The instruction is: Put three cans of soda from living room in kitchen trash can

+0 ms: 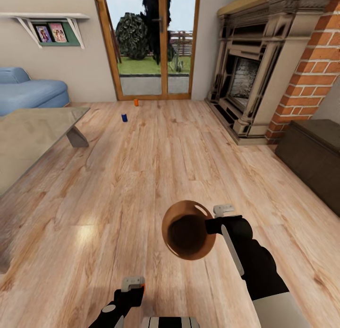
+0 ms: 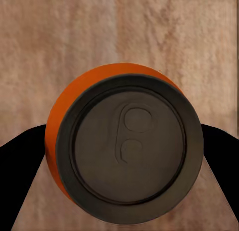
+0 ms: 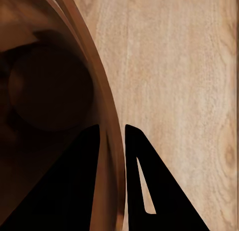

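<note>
My right gripper [image 1: 213,220] is shut on the rim of the tash can [image 1: 166,231], which hangs tilted above the plank floor with its wood-toned inside facing me. In the right wrist view the fingers [image 3: 137,156] pinch the rim [image 3: 107,116], one inside and one outside. My left gripper [image 1: 132,285] is low near my body, shut on an orange can of soda [image 2: 64,106] whose grey top fills the wrist view. Far off on the floor stand a dark blue can [image 1: 124,117] and another orange can [image 1: 136,102], near the glass doors [image 1: 151,39].
A glass table [image 1: 33,129] stands at the left with a blue sofa [image 1: 28,89] behind it. The stone fireplace [image 1: 255,73] and brick wall [image 1: 316,58] are at the right, with a dark low cabinet [image 1: 316,153] in front.
</note>
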Controlling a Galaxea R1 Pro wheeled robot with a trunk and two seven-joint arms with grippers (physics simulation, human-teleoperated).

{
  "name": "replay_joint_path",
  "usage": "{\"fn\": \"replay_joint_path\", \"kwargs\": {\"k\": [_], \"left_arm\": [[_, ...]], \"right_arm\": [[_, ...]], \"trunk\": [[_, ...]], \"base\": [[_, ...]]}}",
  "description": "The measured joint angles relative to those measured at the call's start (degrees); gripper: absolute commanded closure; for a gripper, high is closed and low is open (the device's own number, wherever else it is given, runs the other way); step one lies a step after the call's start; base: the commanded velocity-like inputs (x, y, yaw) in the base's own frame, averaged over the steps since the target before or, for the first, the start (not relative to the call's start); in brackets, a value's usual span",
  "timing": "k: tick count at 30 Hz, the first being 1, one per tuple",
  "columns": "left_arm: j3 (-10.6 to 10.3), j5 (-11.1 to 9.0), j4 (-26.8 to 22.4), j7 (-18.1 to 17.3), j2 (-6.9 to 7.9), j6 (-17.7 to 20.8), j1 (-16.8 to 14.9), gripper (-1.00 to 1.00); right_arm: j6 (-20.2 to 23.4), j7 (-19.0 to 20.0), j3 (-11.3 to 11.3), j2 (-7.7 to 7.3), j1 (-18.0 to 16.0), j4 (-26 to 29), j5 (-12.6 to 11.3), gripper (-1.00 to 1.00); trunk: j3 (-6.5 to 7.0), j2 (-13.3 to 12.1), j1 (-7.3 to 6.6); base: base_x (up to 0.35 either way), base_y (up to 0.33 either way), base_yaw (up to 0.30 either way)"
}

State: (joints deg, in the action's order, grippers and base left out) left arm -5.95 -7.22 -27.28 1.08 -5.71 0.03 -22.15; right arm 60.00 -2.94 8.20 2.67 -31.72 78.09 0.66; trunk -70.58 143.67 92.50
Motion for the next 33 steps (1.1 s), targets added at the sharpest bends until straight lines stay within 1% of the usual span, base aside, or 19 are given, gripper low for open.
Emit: {"fn": "replay_joint_path", "kwargs": {"k": [10, 15, 23, 25, 29, 32, 33], "left_arm": [[0.05, -0.07, -0.39, 0.08, 0.05, 0.05, 0.0, 1.0], [0.06, -0.13, -0.47, 0.09, 0.08, 0.11, 0.0, 1.0], [0.06, -0.23, -0.66, 0.04, 0.02, 0.25, 0.0, 1.0], [0.06, -0.29, -1.42, -0.08, 0.03, 0.57, 0.0, 1.0], [0.11, -0.41, -3.76, -0.18, 0.14, 1.3, -0.01, 1.0], [0.16, -0.46, -5.82, -0.21, 0.23, 2.78, 0.04, 1.0], [0.19, -0.47, -6.54, -0.22, 0.25, 3.44, 0.05, 1.0]], "right_arm": [[0.0, -0.02, -0.14, -0.08, 0.01, -0.82, -0.02, 1.0], [0.0, -0.02, -0.23, -0.17, 0.01, -2.42, 0.01, 1.0], [0.0, -0.04, -0.37, -0.21, -0.01, -7.05, 0.08, 1.0], [0.0, -0.07, -0.45, -0.26, -0.04, -9.03, 0.06, 1.0], [0.0, -0.2, -0.57, -0.33, -0.06, -10.07, 0.16, 1.0], [0.0, -0.34, -0.61, -0.36, -0.09, -10.8, 0.22, 1.0], [0.0, -0.39, -0.61, -0.37, -0.1, -11.0, 0.28, 1.0]], "trunk": [[2.21, -0.13, -0.26], [3.32, -0.2, -0.38], [5.09, -0.31, -0.59], [5.53, -0.34, -0.64], [6.42, -0.39, -0.75], [7.09, -0.43, -0.82], [7.27, -0.82, -1.04]], "base": [[0.0, 0.0, 0.0], [0.0, 0.0, 0.0], [0.0, 0.0, 0.0], [0.0, 0.0, 0.0], [0.0, 0.0, 0.0], [0.0, 0.0, 0.0], [0.0, 0.0, 0.0]]}}
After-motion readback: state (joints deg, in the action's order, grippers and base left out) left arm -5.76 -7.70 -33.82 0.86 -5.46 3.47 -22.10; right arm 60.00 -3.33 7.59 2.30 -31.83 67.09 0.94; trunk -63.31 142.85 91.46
